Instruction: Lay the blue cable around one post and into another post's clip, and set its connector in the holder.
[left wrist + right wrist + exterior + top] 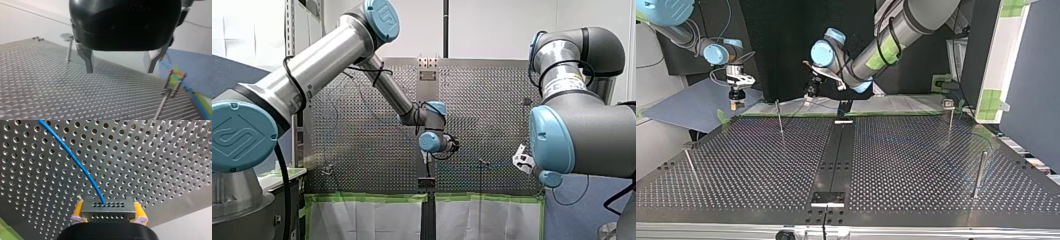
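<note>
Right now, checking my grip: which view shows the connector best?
Right wrist view: the connector clamped between my right hand's yellow pads, blue cable leaving it. Top view: too small to tell. Other views: absent.

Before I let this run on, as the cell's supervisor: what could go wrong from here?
1. My right end effector pinches the connector only by its ends; a tug from the blue cable could twist it loose.
2. My left end effector hangs open beside the clip post and might strike it when moving.
</note>
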Controlling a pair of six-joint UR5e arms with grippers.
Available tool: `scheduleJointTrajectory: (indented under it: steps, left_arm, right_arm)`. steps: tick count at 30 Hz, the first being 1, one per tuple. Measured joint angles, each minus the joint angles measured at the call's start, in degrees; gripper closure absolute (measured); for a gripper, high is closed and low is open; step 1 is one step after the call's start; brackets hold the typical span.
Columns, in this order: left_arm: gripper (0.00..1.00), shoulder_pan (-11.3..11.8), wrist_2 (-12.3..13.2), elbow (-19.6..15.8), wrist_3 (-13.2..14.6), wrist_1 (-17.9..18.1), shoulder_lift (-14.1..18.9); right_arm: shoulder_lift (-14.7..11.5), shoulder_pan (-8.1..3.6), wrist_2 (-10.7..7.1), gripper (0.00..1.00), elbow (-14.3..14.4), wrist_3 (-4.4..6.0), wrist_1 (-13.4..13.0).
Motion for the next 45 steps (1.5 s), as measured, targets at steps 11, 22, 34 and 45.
scheduleJointTrajectory:
  steps: [11,22,34,45]
  left_arm:
    - [0.00,5.4,5.1,-5.5,-1.8,5.5,5.5]
    - [0.00,9.9,6.8,-10.7,-3.2,10.7,10.7]
    - [0.00,10.6,3.6,-16.7,0.5,16.7,16.7]
    - [0.00,10.5,0.2,-21.8,5.4,17.8,21.8]
  right_arm:
    - [0.0,0.32,0.00,1.00,0.0,0.62,-0.1]
    - [0.2,0.68,0.00,1.00,0.0,1.36,-0.3]
    - [0.9,0.92,0.00,1.00,0.0,1.63,-0.9]
    - [1.0,0.94,0.00,1.00,0.0,2.22,-0.9]
